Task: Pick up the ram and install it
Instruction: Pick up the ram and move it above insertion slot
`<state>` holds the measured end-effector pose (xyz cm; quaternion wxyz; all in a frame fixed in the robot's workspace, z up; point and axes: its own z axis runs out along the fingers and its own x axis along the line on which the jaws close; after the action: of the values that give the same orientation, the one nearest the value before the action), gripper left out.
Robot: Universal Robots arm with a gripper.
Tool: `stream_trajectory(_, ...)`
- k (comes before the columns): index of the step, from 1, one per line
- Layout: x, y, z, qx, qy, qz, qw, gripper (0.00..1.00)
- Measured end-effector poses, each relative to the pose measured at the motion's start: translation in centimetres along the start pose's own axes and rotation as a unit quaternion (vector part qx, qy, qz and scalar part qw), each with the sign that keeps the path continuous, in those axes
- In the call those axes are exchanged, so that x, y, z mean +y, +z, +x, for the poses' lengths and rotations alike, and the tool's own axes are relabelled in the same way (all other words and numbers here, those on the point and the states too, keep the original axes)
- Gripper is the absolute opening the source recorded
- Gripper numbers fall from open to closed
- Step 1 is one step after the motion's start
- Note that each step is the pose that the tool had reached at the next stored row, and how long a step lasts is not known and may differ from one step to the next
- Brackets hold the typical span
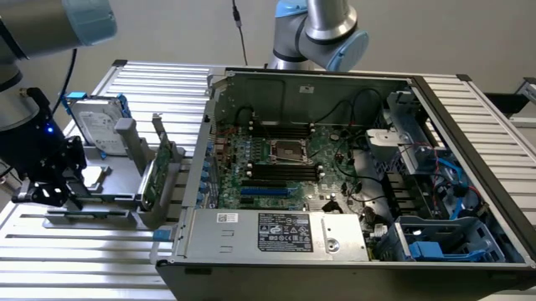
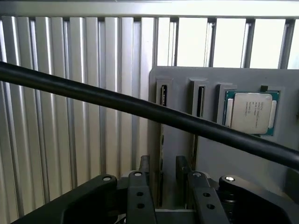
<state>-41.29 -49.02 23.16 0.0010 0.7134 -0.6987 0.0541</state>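
Note:
In the wrist view the ram (image 2: 162, 140) is a thin dark strip seen edge-on, standing in a slot of the grey parts holder (image 2: 210, 154). My gripper (image 2: 162, 164) is low over it and open. One finger (image 2: 145, 165) stands on each side of the strip, with a small gap to it on both sides. In the exterior view the gripper (image 1: 57, 195) hangs over the near end of the holder (image 1: 109, 200), at that view's left, well away from the open computer case (image 1: 209, 113). The gripper hides only part of the ram there.
On the holder stand a silver hard drive with blue rails (image 1: 96, 125) and a green expansion card (image 1: 160, 169); a processor chip (image 2: 250, 112) lies on it. The motherboard (image 1: 277, 163) lies inside the case. A black cable (image 2: 140, 109) crosses the wrist view. The table (image 1: 150, 81) is slatted metal.

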Motion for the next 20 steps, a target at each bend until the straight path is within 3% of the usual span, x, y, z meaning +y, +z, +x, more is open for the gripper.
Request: stream_trajectory(20,-0.07,3.63,0.2,-0.0009,0.000,-0.0001,1.0000,0.36)
